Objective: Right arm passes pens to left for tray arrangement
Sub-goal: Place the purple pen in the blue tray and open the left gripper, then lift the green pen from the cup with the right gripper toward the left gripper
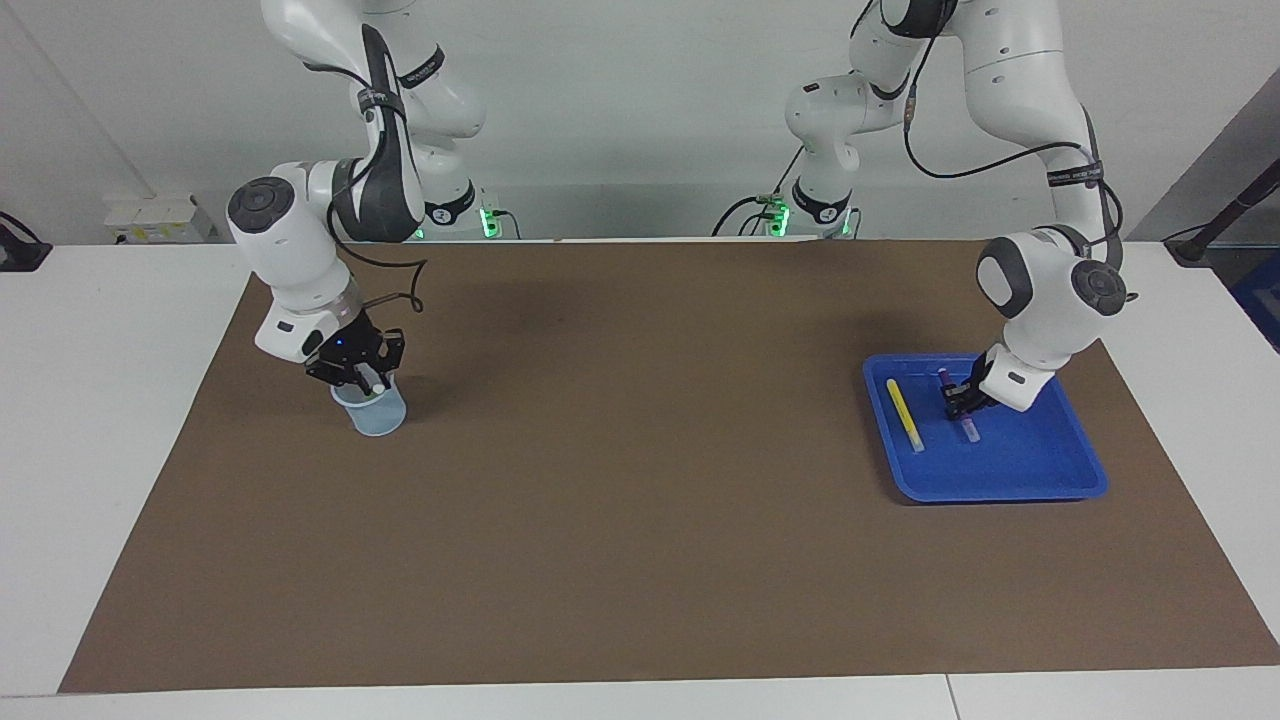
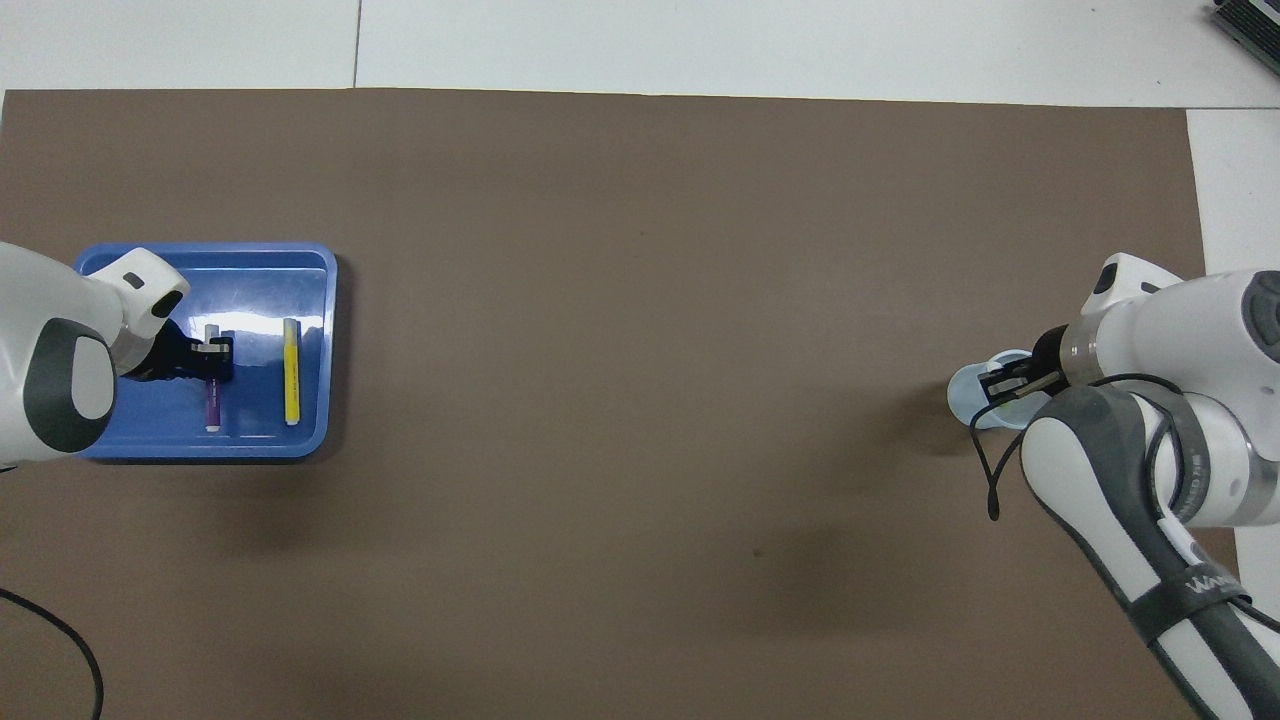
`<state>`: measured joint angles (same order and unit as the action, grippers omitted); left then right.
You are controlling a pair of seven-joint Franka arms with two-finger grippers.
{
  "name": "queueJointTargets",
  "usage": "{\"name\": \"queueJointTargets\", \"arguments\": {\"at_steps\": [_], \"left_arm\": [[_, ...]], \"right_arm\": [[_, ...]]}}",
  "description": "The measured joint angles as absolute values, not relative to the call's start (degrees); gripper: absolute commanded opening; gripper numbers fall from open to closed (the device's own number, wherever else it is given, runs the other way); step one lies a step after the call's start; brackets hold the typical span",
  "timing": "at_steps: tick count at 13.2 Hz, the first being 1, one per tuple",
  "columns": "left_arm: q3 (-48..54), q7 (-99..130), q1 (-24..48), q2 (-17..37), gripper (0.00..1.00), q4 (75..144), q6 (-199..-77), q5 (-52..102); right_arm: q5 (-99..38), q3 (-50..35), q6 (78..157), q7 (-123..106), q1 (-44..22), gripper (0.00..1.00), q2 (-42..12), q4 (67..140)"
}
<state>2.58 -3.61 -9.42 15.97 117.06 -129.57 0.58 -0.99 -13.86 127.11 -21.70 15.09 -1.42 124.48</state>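
Note:
The blue tray lies toward the left arm's end of the table. In it lie the yellow pen and, beside it, the purple pen. My left gripper is down in the tray, shut on the purple pen near its middle. My right gripper, with its blue light, is at the mouth of a small pale-blue cup. The green pen stands in that cup, at the gripper's tips.
A brown mat covers the table between cup and tray. White table surface borders it on three sides. A black cable hangs from the right arm's wrist.

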Motion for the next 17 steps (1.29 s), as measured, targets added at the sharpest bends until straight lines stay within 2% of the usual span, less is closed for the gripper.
{"name": "queueJointTargets", "arguments": {"at_steps": [1, 4, 6, 11, 17], "left_arm": [[2.58, -3.61, -9.42, 15.97, 0.52, 117.08, -129.68, 0.58], [2.59, -3.61, -9.46, 16.08, 1.0, 117.09, -130.28, 0.58], [2.6, -3.61, -9.53, 16.41, 1.0, 117.08, -130.97, 0.58], [2.61, -3.61, -10.05, 16.99, 1.0, 116.77, -130.77, 0.64], [3.66, -3.21, -9.97, 16.95, 1.0, 108.35, -119.64, 1.38]], "right_arm": [[-0.99, -13.86, 127.11, -21.7, 15.09, 0.33, -1.42, 124.48], [-0.99, -13.94, 127.15, -21.7, 15.09, 0.16, -1.42, 124.44], [-0.93, -13.94, 127.35, -21.7, 15.11, 0.0, -1.21, 123.99], [-0.9, -13.93, 125.71, -21.7, 15.13, 0.0, -1.18, 122.67], [-0.8, -13.97, 110.62, -21.73, 15.11, 0.0, 0.68, 110.03]]}}
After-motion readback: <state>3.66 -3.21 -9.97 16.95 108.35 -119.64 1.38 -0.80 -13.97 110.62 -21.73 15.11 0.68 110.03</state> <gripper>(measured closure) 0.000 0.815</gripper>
